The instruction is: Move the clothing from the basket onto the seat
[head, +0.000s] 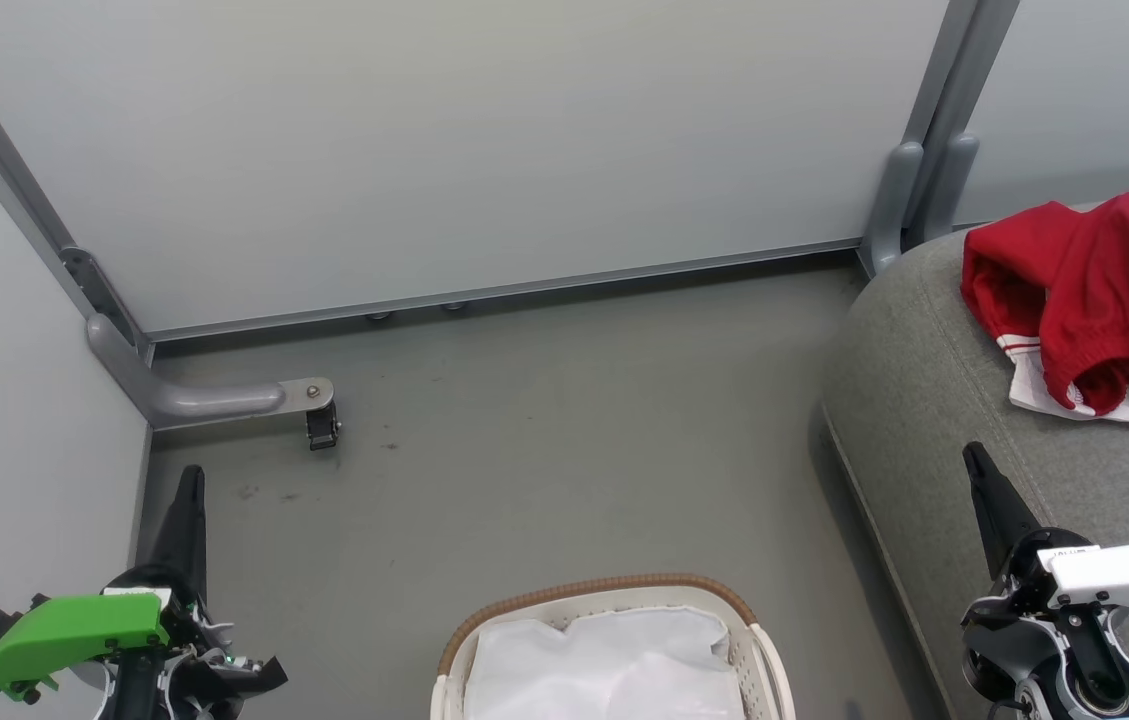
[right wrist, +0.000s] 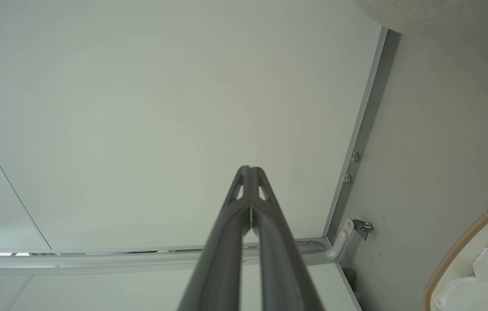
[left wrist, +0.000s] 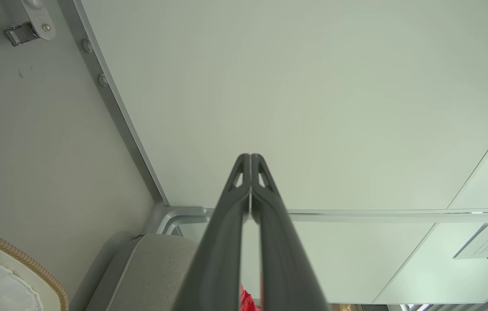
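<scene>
Clothing (head: 1094,300) on seat (head: 924,390), beyond right gripper (head: 976,462).

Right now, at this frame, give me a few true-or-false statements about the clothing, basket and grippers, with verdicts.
1. The red clothing lies on the grey seat. True.
2. The basket holds a red garment. False: what shows inside is white lining, nothing red.
3. The left gripper is shut and empty. True.
4. The right gripper grips the clothing. False: it is shut, empty, apart from it.
</scene>
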